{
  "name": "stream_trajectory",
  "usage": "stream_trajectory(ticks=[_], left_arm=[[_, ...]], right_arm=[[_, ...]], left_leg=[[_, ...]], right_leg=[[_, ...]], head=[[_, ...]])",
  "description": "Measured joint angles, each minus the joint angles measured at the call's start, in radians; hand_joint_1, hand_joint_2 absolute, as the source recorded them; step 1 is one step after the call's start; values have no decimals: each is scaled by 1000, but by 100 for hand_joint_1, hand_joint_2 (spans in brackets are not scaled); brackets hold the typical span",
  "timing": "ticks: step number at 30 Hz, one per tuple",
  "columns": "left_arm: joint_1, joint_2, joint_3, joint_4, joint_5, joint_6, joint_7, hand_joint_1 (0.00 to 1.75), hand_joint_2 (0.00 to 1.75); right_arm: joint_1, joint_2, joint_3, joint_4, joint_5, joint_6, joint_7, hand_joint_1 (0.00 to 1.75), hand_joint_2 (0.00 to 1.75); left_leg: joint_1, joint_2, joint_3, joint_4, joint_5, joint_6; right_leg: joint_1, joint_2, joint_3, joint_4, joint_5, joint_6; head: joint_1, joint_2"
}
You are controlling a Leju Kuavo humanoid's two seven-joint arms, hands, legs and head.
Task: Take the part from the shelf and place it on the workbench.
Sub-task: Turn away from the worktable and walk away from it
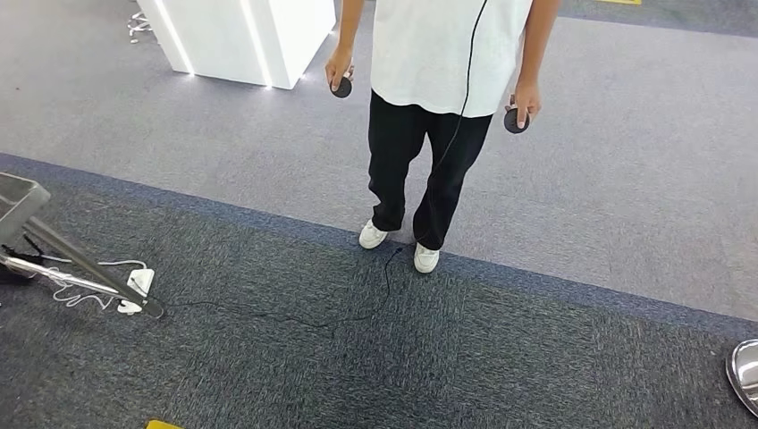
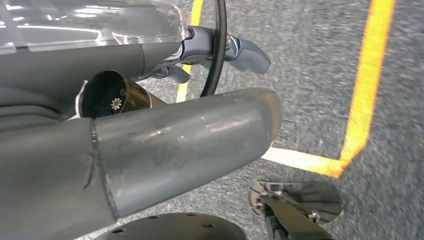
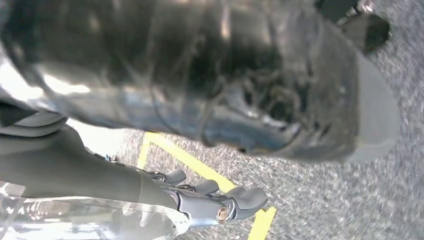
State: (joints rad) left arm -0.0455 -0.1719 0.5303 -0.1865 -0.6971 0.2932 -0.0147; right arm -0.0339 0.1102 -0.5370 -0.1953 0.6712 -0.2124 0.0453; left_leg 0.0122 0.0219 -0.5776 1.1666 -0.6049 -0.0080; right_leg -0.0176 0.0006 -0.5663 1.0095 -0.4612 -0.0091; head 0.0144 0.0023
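Both arms hang down and their wrist views look at the carpet. My left hand (image 2: 190,130) shows a thick grey thumb, with darker fingers (image 2: 247,52) lying loosely beyond it. A thin black curved band (image 2: 218,30) crosses those fingers; I cannot tell if it is held. My right hand (image 3: 210,200) has its fingers (image 3: 245,197) stretched out with floor showing past them. A large dark glossy shape with a grey rounded end (image 3: 375,115) lies close to the camera, apart from the fingers. I can make out no shelf part for certain.
A person (image 1: 447,54) stands ahead with a black round controller (image 1: 341,87) in each hand. A black cable (image 1: 295,317) trails over the carpet. A metal frame (image 1: 63,250) and white power strip (image 1: 138,284) sit left. Yellow floor lines (image 2: 367,90) run beneath me.
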Motion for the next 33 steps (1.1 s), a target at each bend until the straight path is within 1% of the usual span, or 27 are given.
stream_trajectory(ticks=[1, 2, 3, 4, 5, 6, 7, 8, 9, 11, 13, 15, 16, 17, 18, 19, 21, 22, 23, 24, 26, 27, 28, 29, 31, 32, 33], left_arm=[[1, 0, 0, 0, -3, 0, -7, 0, 0], [3, 1, 0, 0, -6, 0, -15, 0, 0], [4, 2, 0, 0, -9, 0, -22, 0, 0], [4, 3, 0, 0, -12, 2, -28, 0, 0], [3, 5, 0, 0, -14, 3, -32, 0, 0], [2, 7, 1, 0, -14, 4, -36, 0, 0], [1, 10, 2, 0, -13, 5, -40, 0, 0], [1, 11, 3, 0, -11, 5, -46, 0, 0], [0, 12, 5, 0, -10, 4, -51, 0, 0], [-2, 14, 8, 0, -9, 3, -60, 0, 0], [-1, 16, 9, 0, -11, 0, -61, 0, 0], [-1, 16, 10, 0, -15, -5, -55, 0, 0], [0, 15, 10, 0, -17, -7, -50, 0, 0], [0, 15, 10, 0, -18, -9, -44, 0, 0], [1, 14, 10, 0, -18, -11, -39, 0, 0], [0, 13, 10, 0, -19, -12, -33, 0, 0], [0, 11, 10, 0, -22, -15, -22, 0, 0], [0, 9, 10, 0, -24, -17, -18, 0, 0], [0, 8, 10, 0, -26, -18, -14, 0, 0], [-1, 7, 10, 0, -28, -19, -10, 0, 0], [-3, 5, 10, 0, -30, -20, -4, 0, 0], [-4, 4, 10, 0, -30, -20, -2, 0, 0], [-4, 3, 10, 0, -30, -20, -1, 0, 0], [-4, 3, 10, 0, -29, -20, -1, 0, 0], [-2, 3, 10, 0, -26, -20, -11, 0, 0], [-1, 3, 11, 0, -25, -21, -21, 0, 0], [1, 2, 11, 0, -24, -23, -33, 0, 0]], right_arm=[[0, 0, -3, 0, -2, -2, -3, 0, 0], [0, 0, -4, 0, -3, -3, -7, 0, 0], [-1, 0, -6, 0, -3, -4, -10, 0, 0], [-1, 0, -7, 0, -1, -5, -12, 0, 0], [-1, 0, -8, 0, 2, -5, -13, 0, 0], [-1, 0, -9, 0, 6, -5, -13, 0, 0], [-2, 0, -9, 0, 10, -5, -10, 0, 0], [-3, 1, -9, 0, 13, -6, -8, 0, 0], [-4, 1, -9, 0, 15, -6, -5, 0, 0], [-4, 0, -10, 0, 15, -6, 1, 0, 0], [-3, -1, -12, 0, 15, -9, 4, 0, 0], [-4, -2, -13, 0, 14, -12, 1, 0, 0], [-5, -2, -13, 0, 14, -13, -1, 0, 0], [-5, -2, -13, 0, 14, -13, -3, 0, 0], [-5, -3, -13, 0, 15, -15, -4, 0, 0], [-4, -4, -14, 0, 15, -16, -4, 0, 0], [-3, -10, -17, 0, 14, -22, -4, 0, 0], [-3, -12, -20, 0, 13, -25, -4, 0, 0], [-5, -13, -22, 0, 13, -28, -4, 0, 0], [-5, -14, -25, 0, 13, -30, -4, 0, 0], [-4, -17, -29, 0, 13, -33, -2, 0, 0], [-3, -18, -30, 0, 13, -34, -1, 0, 0], [-3, -20, -30, 0, 13, -34, 1, 0, 0], [-3, -20, -31, 0, 13, -34, 2, 0, 0], [-4, -22, -31, 0, 15, -34, 7, 0, 0], [-4, -23, -32, 0, 16, -34, 9, 0, 0], [-4, -24, -33, 0, 17, -33, 11, 0, 0]], left_leg=[[0, -9, -34, 69, -28, -1], [0, -12, -59, 117, -38, 0], [0, -13, -69, 128, -27, 2], [0, -16, -60, 99, 3, 5], [0, -23, -36, 39, 45, 9], [0, -41, -6, -31, 81, 14], [0, -61, 17, -91, 106, 18], [-1, -78, 31, -128, 118, 21], [-3, -88, 35, -143, 119, 22], [-4, -75, 37, -151, 125, 29], [-1, -53, 43, -165, 133, 43], [-3, -29, 46, -172, 136, 54], [-4, -17, 46, -172, 135, 56], [-5, -5, 45, -172, 134, 56], [-5, 7, 45, -171, 133, 56], [-5, 17, 46, -171, 132, 54], [-4, 35, 49, -168, 128, 48], [-6, 42, 50, -165, 124, 43], [-7, 48, 52, -163, 121, 36], [-9, 54, 54, -162, 118, 29], [-8, 65, 61, -163, 115, 16], [-6, 62, 62, -159, 109, 10], [-4, 49, 56, -142, 95, 5], [-2, 31, 40, -104, 70, 1], [0, -4, -20, 25, 2, -3], [0, -10, -52, 89, -22, -3], [0, -12, -71, 126, -26, -2]], right_leg=[[2, 9, 0, 1, -1, -2], [5, 19, 0, 1, -1, -3], [7, 31, 1, 3, -2, -4], [8, 42, 3, 5, -3, -4], [8, 54, 4, 8, -5, -3], [8, 65, 5, 10, -7, -2], [8, 75, 3, 14, -8, 0], [7, 85, -1, 16, -8, 5], [5, 94, -7, 17, -6, 11], [2, 108, -13, 17, -2, 23], [4, 75, -27, 48, -24, 30], [5, 25, -77, 152, -82, 34], [4, 15, -110, 217, -111, 36], [2, 11, -135, 267, -128, 39], [0, 8, -143, 285, -126, 41], [-2, 5, -131, 264, -106, 43], [-4, -18, -58, 131, -45, 44], [-3, -33, -26, 69, -25, 42], [0, -43, -4, 28, -14, 38], [3, -48, 2, 13, -14, 33], [8, -33, 1, 13, -12, 22], [6, -25, 2, 10, -10, 16], [5, -18, 3, 6, -7, 9], [2, -12, 4, 3, -4, 3], [4, 3, 2, 3, -1, -5], [7, 12, 1, 3, -1, -6], [9, 23, 1, 4, -1, -7]], head=[[0, 0], [0, 0], [0, 0], [0, 0], [0, 0], [0, 0], [0, 0], [0, 0], [0, 0], [0, 0], [0, 0], [1, 0], [1, 0], [1, 0], [1, 0], [1, 0], [1, 0], [0, 0], [0, 0], [0, 0], [0, 0], [0, 0], [0, 0], [0, 0], [-1, 0], [-1, 0], [-1, 0]])
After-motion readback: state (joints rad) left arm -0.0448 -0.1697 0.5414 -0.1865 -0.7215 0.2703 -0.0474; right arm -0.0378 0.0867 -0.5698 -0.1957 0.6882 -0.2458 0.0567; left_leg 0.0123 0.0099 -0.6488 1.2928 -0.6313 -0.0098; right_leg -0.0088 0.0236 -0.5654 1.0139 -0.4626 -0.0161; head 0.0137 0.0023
